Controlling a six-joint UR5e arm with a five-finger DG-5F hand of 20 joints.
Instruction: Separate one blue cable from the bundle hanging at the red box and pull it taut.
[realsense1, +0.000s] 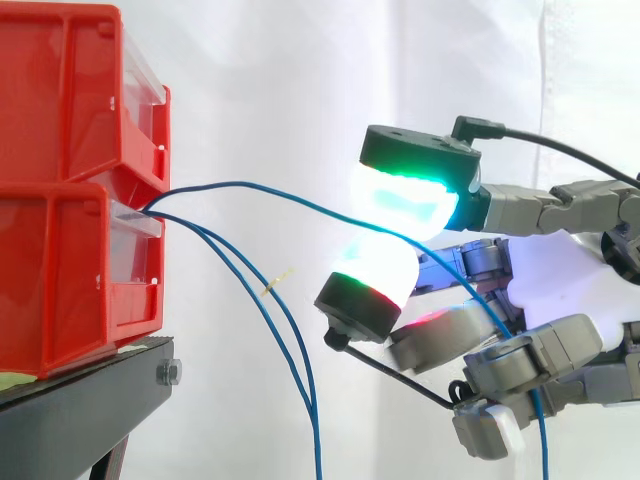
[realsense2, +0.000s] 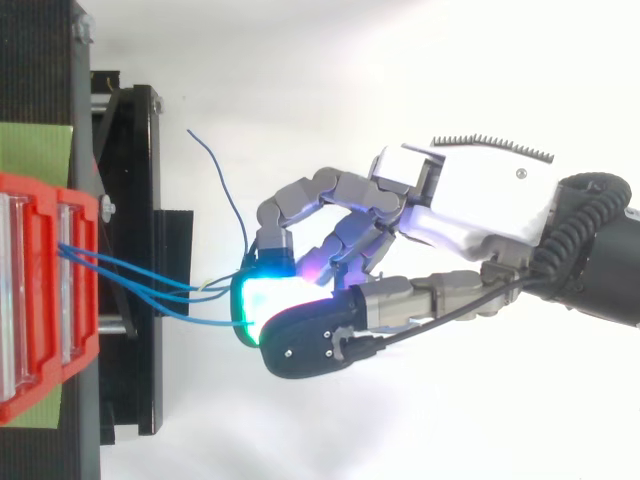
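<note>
- Nearest in the side view, the grey and white robot hand (realsense1: 550, 268) reaches in from the right. Its lower fingers are curled in front of the palm.
- The hand is clamped on a thin blue cable (realsense1: 240, 184), which is nipped between two glowing fingertips: an upper green-cyan pad (realsense1: 405, 200) and a lower white pad (realsense1: 372, 268).
- Past the pinch, the blue cable passes behind the curled fingers and drops out of the bottom of the view.
- From the pads back to the bins, the blue cable runs in a shallow arch, not straight.
- The rest of the bundle (realsense1: 314, 420), two blue cables, hangs apart from the held one, sagging below it. A small yellow tag (realsense1: 275, 283) sits on one of them.
- All the cables leave from the gap between two stacked red plastic bins (realsense1: 60, 250).
- The bins rest on a black metal stand (realsense1: 90, 400).
- In the top view, the hand (realsense2: 450, 215) faces the bins, well clear of them.
- A white fabric curtain (realsense1: 280, 80) closes the background.
</note>
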